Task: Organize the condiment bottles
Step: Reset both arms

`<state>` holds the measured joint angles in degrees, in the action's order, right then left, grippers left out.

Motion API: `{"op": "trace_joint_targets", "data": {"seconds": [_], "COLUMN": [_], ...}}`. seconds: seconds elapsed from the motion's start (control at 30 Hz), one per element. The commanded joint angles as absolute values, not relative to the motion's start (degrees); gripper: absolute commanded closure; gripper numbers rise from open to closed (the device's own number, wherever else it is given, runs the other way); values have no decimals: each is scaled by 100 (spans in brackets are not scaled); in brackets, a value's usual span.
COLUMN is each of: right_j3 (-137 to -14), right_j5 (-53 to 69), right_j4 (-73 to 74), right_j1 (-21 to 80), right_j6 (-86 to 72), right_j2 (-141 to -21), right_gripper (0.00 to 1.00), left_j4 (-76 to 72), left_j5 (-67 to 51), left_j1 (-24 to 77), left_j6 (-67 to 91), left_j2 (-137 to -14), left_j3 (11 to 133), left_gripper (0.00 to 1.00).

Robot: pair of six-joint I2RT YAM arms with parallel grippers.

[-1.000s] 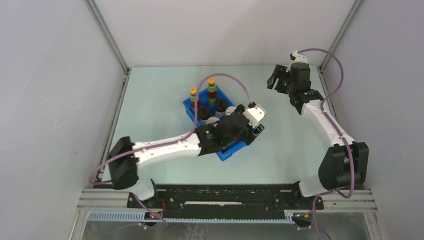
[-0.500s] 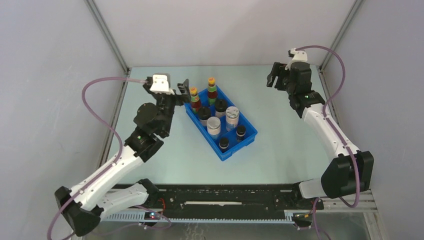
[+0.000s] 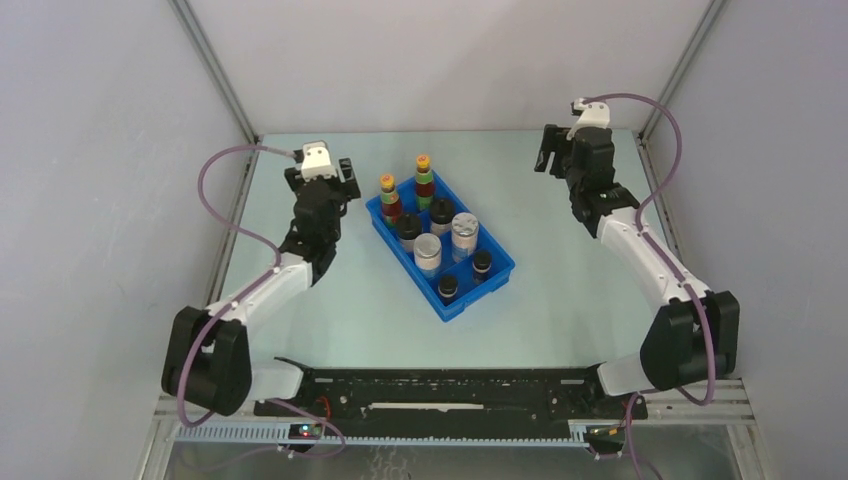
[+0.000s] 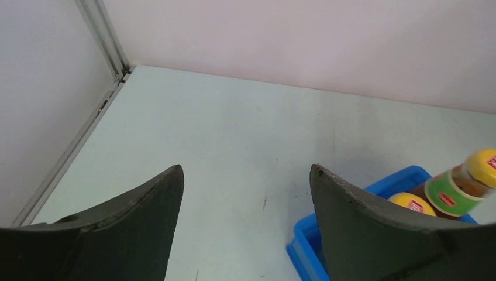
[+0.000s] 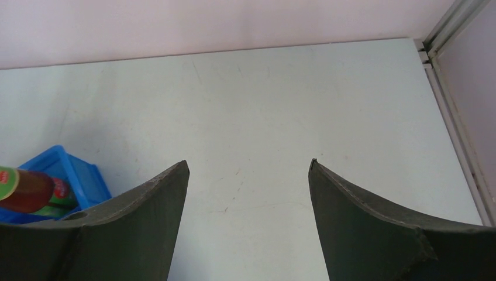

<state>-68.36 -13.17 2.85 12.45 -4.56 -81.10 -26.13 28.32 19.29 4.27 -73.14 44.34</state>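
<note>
Left wrist: left claw (image 4: 245, 168) wide open, empty; right claw (image 5: 249, 162) likewise.

No wording can be read anywhere; on the two tall bottles (image 4: 453, 190) at four o'clock in the left wrist view, small red marks sit on the yellow caps (image 4: 412, 203) and a green band (image 4: 449, 196), too small to make out.

The tray (image 3: 482, 292) was blue. The tall bottles (image 3: 424, 184) were dark red with green, yellow and orange tops, the pale jars (image 3: 428, 251) white-capped, the short jars (image 3: 448, 288) black-lidded, and the table (image 3: 570, 290) pale green.
</note>
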Motion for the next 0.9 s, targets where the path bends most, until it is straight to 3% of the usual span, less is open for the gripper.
{"op": "trace_joint_targets", "data": {"seconds": [0.0,0.37,0.87], "right_j3": [-6766,-6524,-6292], "right_j5": [-1590,-1348,-1958], "right_j4": [-300,-1048,-1406], "right_j1": [1230,1277,1257], "right_j6": [-355,-337,-255], "right_j2": [-8360,-8334,-8467], "right_gripper": [16,14,11], "left_j4": [-3414,-3844,-3986], "left_j5": [2341,1529,1247], "left_j1": [1508,1090,1090], "left_j6": [578,519,522], "left_j2": [-7530,-7813,-7817], "left_j3": [4323,4178,4025], "left_gripper": [17,16,16]}}
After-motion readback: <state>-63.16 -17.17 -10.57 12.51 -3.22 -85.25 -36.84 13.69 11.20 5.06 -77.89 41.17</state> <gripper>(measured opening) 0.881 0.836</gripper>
